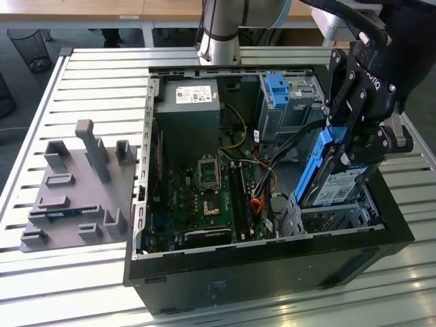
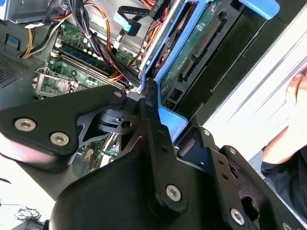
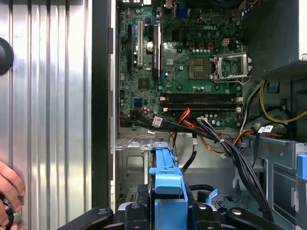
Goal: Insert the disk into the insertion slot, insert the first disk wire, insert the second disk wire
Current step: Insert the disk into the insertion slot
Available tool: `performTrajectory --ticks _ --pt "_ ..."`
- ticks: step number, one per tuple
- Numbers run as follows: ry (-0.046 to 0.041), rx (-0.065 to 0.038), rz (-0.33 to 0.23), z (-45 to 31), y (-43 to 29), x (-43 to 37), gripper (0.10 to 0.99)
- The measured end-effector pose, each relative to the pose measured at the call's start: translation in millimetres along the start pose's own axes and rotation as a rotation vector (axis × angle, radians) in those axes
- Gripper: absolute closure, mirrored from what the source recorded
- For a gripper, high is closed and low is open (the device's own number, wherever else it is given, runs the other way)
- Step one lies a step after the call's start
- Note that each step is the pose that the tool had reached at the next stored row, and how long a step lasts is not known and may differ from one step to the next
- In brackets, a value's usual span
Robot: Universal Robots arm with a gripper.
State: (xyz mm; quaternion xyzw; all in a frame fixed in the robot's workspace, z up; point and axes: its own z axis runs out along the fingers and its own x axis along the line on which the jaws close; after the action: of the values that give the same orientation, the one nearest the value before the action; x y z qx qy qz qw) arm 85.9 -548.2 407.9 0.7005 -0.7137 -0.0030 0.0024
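Disk [image 1: 336,185], white-labelled, tilted over insertion slot [image 1: 328,219], seemingly clenched in hand [image 1: 347,146].

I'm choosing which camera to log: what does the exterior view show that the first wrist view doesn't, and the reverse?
The exterior view adds the grey fixture plate on the exterior view's left, the arm's column, and the disk, label showing, tilted above the insertion slot. The first wrist view adds a person's hand over the slatted table. Both share the gripper shut on the disk's blue carrier, the motherboard and that table.
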Motion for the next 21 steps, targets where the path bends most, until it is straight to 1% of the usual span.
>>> performTrajectory --ticks 21 --pt "0.0 0.0 0.0 12.7 -0.1 0.0 0.722"
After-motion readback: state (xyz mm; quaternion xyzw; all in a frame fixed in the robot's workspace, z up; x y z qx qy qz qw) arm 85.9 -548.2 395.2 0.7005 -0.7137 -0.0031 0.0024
